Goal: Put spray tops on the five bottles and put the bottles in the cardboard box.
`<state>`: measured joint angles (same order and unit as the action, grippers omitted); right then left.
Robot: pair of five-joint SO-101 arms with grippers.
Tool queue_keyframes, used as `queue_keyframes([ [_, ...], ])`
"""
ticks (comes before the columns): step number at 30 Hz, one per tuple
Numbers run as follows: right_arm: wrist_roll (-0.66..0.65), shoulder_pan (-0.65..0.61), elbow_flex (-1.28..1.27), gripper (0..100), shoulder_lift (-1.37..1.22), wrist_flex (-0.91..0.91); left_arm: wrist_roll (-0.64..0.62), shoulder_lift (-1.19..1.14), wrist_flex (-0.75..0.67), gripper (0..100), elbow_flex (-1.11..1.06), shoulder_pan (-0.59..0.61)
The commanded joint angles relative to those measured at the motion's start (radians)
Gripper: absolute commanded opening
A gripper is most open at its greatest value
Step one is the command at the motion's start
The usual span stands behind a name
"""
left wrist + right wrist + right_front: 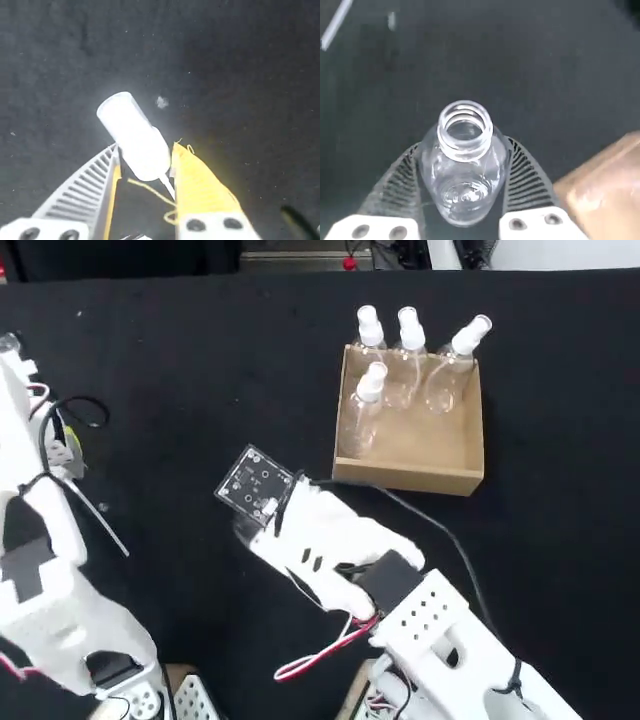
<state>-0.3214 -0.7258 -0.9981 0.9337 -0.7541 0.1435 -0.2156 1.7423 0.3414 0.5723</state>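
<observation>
My left gripper [146, 147] is shut on a white spray top [127, 125], whose thin dip tube runs back between the fingers. It is held above the black table. My right gripper [466, 145] is shut on a clear bottle [465, 172] that is held tilted in the air with its threaded neck open. In the high view this right arm [330, 545] is near the table's middle, just left of the cardboard box [410, 477]. The left arm [40, 550] is at the far left edge. Several capped bottles [372, 390] stand inside the box toward its back.
The box's brown corner [605, 175] is close beside the held bottle. A thin white stick [100, 515] juts out by the left arm. Black table [200, 370] lies open between the two arms and behind them.
</observation>
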Motion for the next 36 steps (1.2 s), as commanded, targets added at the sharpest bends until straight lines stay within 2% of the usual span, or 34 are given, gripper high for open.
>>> queue_keyframes([
  [1,0.081,-0.018,-0.022,1.1,0.015,0.144,-0.008,0.212,0.014,3,0.016,-0.035],
  [8,0.127,-0.02,-0.162,1.1,0.022,0.282,-0.098,0.479,0.014,3,0.008,-0.208],
  [13,0.127,-0.02,-0.268,1.1,0.022,0.394,-0.115,0.624,-0.018,3,-0.005,-0.242],
  [18,0.127,-0.02,-0.28,1.1,0.022,0.427,-0.117,0.695,-0.155,3,-0.168,-0.255],
  [25,0.127,-0.02,-0.288,1.1,0.021,0.425,-0.164,0.872,-0.244,3,-0.335,-0.395],
  [31,0.129,-0.02,-0.297,1.1,0.019,0.425,-0.17,1.071,-0.448,3,-0.53,-0.476],
  [36,0.129,-0.02,-0.328,1.1,0.022,0.433,-0.172,1.178,-0.562,3,-0.664,-0.544],
])
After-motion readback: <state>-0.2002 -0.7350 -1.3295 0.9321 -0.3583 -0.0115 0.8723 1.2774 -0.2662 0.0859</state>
